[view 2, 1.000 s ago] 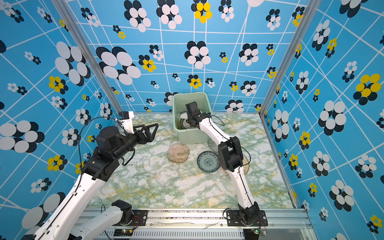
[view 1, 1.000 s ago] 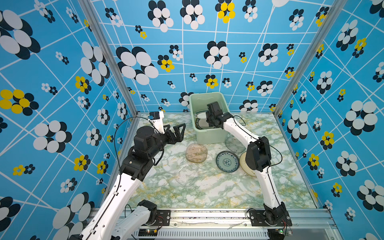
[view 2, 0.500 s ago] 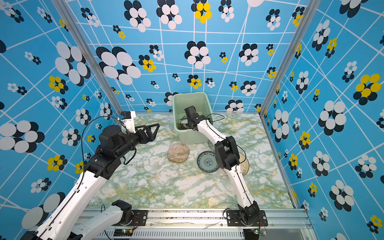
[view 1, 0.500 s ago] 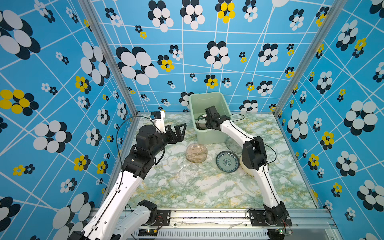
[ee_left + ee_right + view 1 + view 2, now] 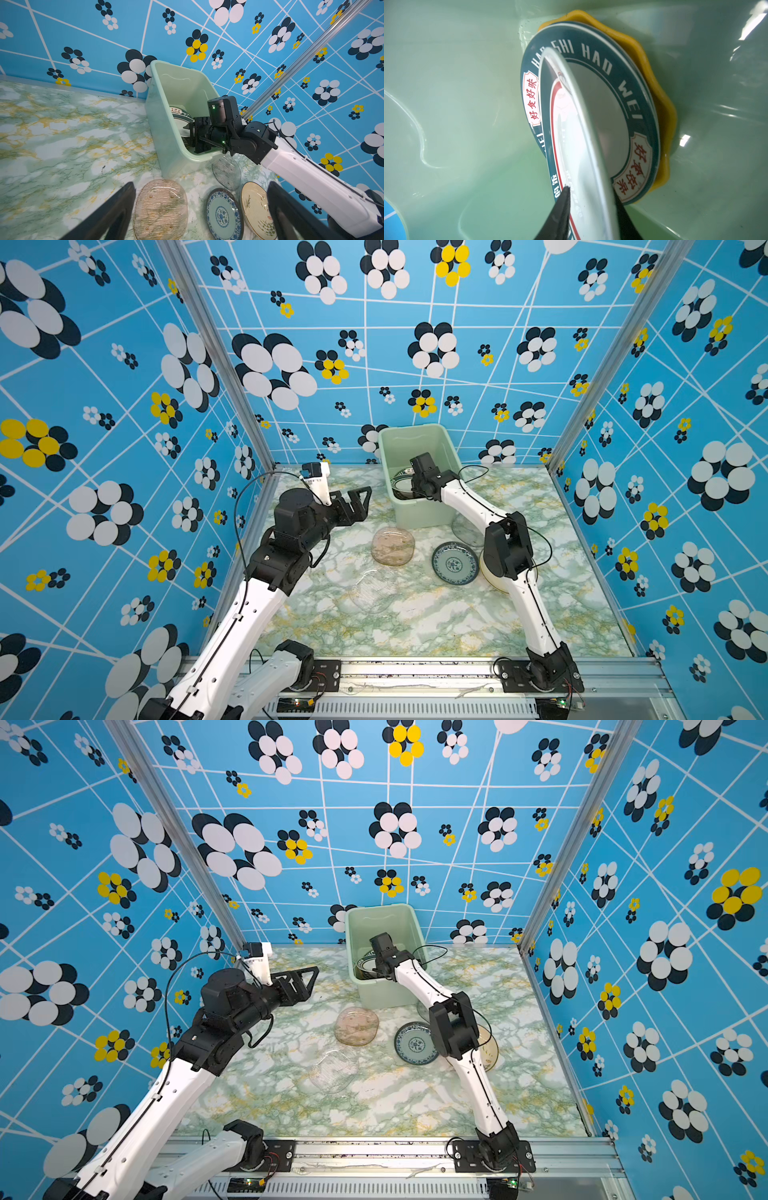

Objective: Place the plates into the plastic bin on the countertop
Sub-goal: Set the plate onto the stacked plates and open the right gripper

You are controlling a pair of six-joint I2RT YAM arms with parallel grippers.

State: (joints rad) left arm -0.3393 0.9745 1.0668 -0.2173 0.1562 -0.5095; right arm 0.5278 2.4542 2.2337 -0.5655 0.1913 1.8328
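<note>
Step in hand: release of a plate inside the plastic bin (image 5: 419, 516).

**Present state**
- The right claw (image 5: 591, 192) is inside the bin, near its front wall. Its fingers straddle the lower rim of a white red-lined plate (image 5: 571, 135). Whether they pinch it or have just let go cannot be told.
- This plate stands on edge and leans toward the dark-rimmed plate (image 5: 636, 116). The dark-rimmed plate lies on the yellow scalloped plate (image 5: 664, 108).
- The left claw (image 5: 200, 184) hangs above the table (image 5: 415, 626), left of the bin, with its fingers wide apart and nothing between them.
- Five plates wait in front of the bin: brown glass plate (image 5: 392, 546), blue-patterned plate (image 5: 455, 563), cream plate (image 5: 256, 207), grey glass plate (image 5: 226, 172) and clear glass plate (image 5: 372, 591).

**Procedure, as judged**
1. Let the white plate tip onto the stack before the fingers part fully. A plate dropped on edge may roll or chip.
2. Part the fingers clear of the rim on both sides.
3. Withdraw along the plane of the plate, then upward, so that no finger drags it.
4. Keep the wrist off the front wall of the bin.

**Change from one second ago**
- The right wrist sits slightly lower in the bin.
- The left arm and the five plates before the bin are where they were.
</note>
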